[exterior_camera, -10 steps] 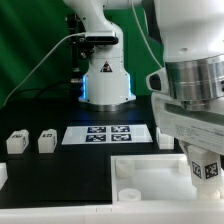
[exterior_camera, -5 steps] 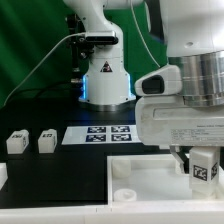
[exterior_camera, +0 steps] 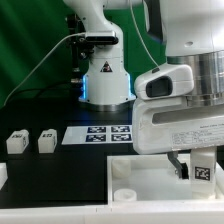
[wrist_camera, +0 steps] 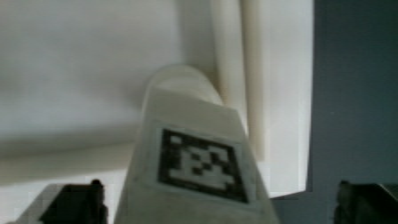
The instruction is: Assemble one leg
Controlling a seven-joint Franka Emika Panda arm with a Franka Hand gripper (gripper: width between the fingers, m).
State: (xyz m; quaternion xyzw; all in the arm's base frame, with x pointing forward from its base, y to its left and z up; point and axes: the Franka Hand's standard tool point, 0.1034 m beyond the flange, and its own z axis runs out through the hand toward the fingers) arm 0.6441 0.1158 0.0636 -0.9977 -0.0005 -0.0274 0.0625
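Nearest, the gripper (wrist_camera: 217,206) hangs open, its fingers (wrist_camera: 71,204) clear of the leg (exterior_camera: 203,172), which stands at a corner of the tray (exterior_camera: 130,168). Seemingly mid-screwing, so the next move needs a square regrip and twist. Beyond lie two spare legs (exterior_camera: 16,142) and the marker board (exterior_camera: 97,134)

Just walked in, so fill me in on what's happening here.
The arm's gripper is low over the white tray, at the exterior view's right, with one leg between its fingers. In the wrist view both fingers stand clear of the leg, so the gripper looks open rather than clamped. Whether the leg is seated in the tray I cannot tell. Two more legs sit on the table at the exterior view's left, beside the marker board.
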